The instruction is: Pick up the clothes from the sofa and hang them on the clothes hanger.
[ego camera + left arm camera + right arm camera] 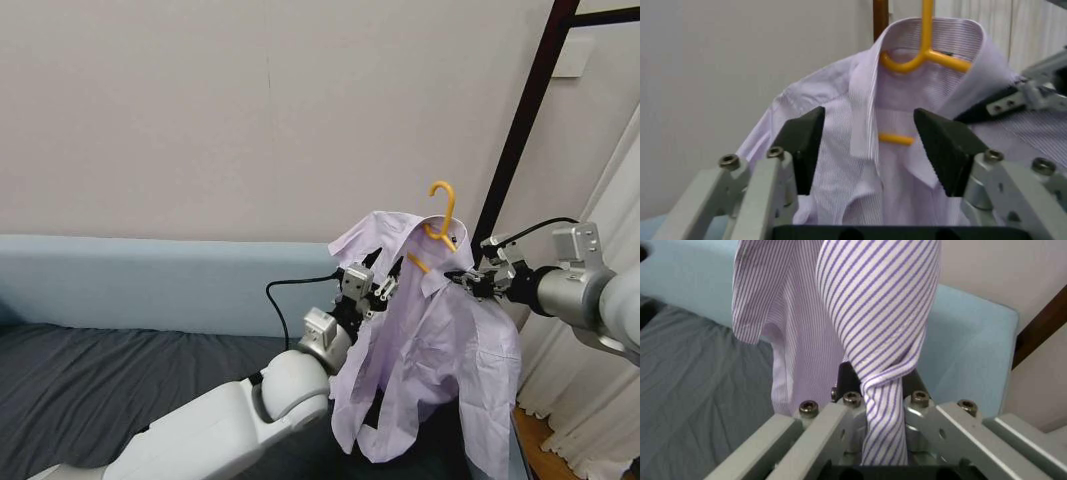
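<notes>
Fingers (807, 150) of the left gripper (870, 122) gape before the shirt (430, 370) on its hanger (443, 212). Right gripper (877, 382) — clamped on its cloth.

Open air on the left of the hanging shirt (430, 350), above the sofa seat (100, 370) and out to the bare wall (200, 100). Right side is tight: a dark post (520, 120) rises just behind the yellow hanger (443, 208), with a curtain (612, 190) beyond it. The right gripper (875, 380), clamped on shirt fabric, blocks that flank, and the left gripper (870, 120), fingers spread, crowds the shirt front
</notes>
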You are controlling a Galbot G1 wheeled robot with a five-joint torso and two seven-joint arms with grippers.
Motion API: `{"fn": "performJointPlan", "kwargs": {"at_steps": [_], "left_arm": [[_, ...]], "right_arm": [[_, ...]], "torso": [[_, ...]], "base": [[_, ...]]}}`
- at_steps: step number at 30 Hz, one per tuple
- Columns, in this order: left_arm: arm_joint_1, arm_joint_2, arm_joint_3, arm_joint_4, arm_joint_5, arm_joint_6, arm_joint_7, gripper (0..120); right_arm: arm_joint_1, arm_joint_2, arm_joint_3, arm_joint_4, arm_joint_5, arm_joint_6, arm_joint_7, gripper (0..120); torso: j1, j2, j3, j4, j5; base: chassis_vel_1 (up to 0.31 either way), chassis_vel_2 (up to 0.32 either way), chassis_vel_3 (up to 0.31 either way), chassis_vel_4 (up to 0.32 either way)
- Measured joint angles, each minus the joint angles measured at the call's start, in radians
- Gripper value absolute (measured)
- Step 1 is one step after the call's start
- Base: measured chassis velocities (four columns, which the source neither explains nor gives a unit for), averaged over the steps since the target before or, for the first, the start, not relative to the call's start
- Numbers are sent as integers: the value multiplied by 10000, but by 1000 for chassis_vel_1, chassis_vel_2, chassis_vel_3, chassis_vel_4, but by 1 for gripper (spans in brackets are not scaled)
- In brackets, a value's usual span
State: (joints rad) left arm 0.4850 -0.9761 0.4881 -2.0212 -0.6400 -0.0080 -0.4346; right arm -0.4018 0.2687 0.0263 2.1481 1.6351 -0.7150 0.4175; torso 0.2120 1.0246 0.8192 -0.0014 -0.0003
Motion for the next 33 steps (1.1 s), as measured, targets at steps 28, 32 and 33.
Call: {"fn": "performJointPlan", "kwargs": {"at_steps": [28,32,33], "left_arm": [[9839,-589,-6223,-1739,3173,-2276,540,100],[10746,-1323,-6751,-1802,3772,-2694,665,100],[10746,-1323,-6751,-1802,3772,-2694,665,100]], "right_arm": [[-312,-398,2964,1337,4948,-169,6460,3],[-287,-752,3623,1476,5689,-173,6676,3],[-287,-752,3623,1476,5689,-173,6676,3]], "torso": [[-1,1,0,0,4],[-1,1,-1,-3,2],[-1,1,-1,-3,2]], "base": [[0,0,0,0],[0,0,0,0],[0,0,0,0]]}}
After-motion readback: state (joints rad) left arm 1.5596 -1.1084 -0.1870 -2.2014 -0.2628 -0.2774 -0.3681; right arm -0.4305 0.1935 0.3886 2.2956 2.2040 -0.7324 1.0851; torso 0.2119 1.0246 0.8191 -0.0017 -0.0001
